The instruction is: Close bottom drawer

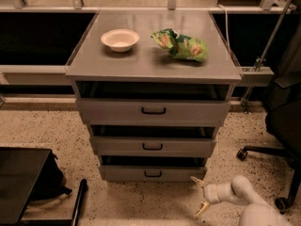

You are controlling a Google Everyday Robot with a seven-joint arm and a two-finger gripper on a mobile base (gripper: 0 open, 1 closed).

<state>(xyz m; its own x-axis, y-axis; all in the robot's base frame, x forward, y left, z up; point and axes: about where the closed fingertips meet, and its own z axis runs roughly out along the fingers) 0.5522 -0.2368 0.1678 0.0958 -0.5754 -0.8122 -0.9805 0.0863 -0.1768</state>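
Bottom drawer (pixel 153 173) sits slightly open; the gripper (pixel 198 195), jaws apart, hangs low beside its right corner.

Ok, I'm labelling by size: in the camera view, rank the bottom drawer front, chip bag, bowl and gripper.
1. bottom drawer front
2. chip bag
3. bowl and gripper, open by the drawer's lower right corner: similar, and its nearness makes it unsure.
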